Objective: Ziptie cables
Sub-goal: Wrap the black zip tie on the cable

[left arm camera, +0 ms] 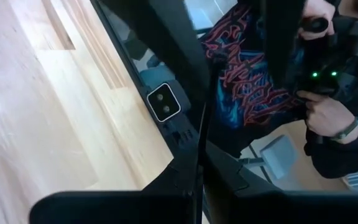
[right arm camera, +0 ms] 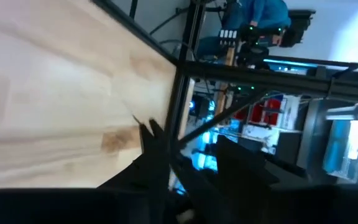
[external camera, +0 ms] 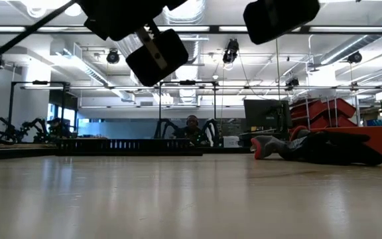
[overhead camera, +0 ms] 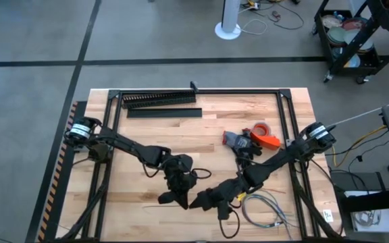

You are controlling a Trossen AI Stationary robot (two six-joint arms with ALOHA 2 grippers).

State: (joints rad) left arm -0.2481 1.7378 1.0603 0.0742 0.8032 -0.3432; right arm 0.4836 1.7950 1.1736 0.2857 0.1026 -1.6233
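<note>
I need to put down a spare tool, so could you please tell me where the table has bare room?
Bare wood lies left of the left arm, and mid-table between the black duct and both grippers. Crowded: front centre where the grippers meet, the cables front right, and the tape roll right.

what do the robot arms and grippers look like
Both arms are black, built of slim jointed segments with round silver-capped motor housings at the bases. The left gripper and right gripper are dark with two tapered fingers. A dark cable loops off the right arm's wrist.
</note>
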